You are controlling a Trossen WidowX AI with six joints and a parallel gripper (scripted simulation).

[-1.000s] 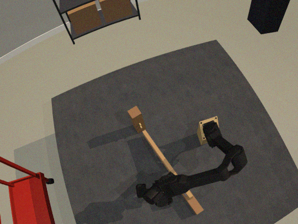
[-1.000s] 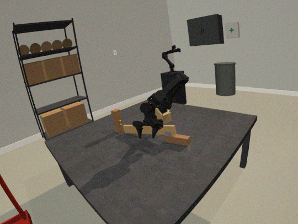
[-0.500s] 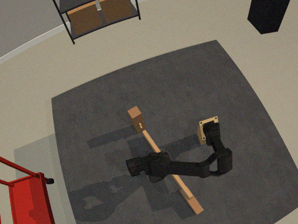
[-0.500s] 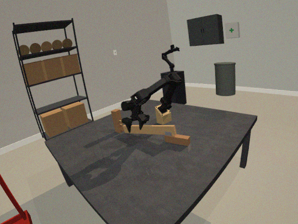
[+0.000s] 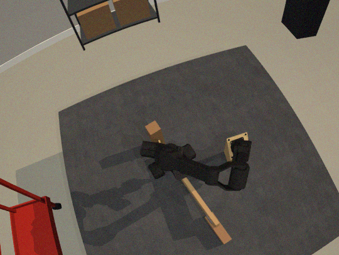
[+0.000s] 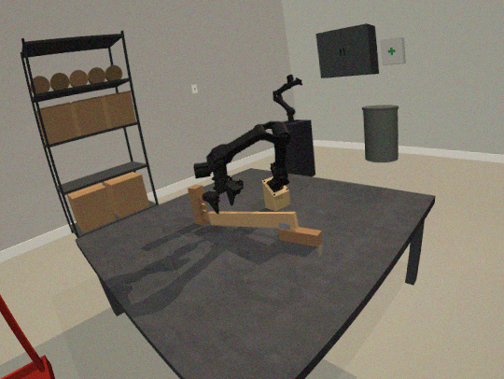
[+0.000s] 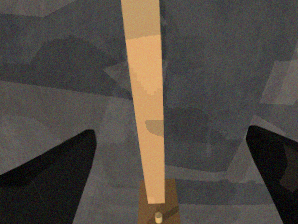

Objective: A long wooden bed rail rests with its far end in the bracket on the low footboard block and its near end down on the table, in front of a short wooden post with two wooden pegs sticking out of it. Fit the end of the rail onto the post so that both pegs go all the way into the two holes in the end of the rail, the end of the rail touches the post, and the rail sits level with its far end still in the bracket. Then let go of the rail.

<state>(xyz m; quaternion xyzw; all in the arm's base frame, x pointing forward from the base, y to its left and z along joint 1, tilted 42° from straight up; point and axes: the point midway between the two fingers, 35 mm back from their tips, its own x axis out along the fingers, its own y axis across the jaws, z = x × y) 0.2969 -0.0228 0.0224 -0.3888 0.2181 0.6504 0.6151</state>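
The long light wooden rail slopes down from the low footboard block, where its far end sits at the grey bracket. Its near end is low, just in front of the upright post. A peg on the post shows beyond the rail's end in the wrist view; the rail is not on the pegs. My gripper is wide open and empty above the rail's near part, with one finger to each side in the wrist view. The arm partly hides the post and rail in the top view.
The arm's base stands on a pale wooden mount on the dark table, to the side of the rail. The arm spans from there over the rail's near part. Shelving and a red cart stand off the table.
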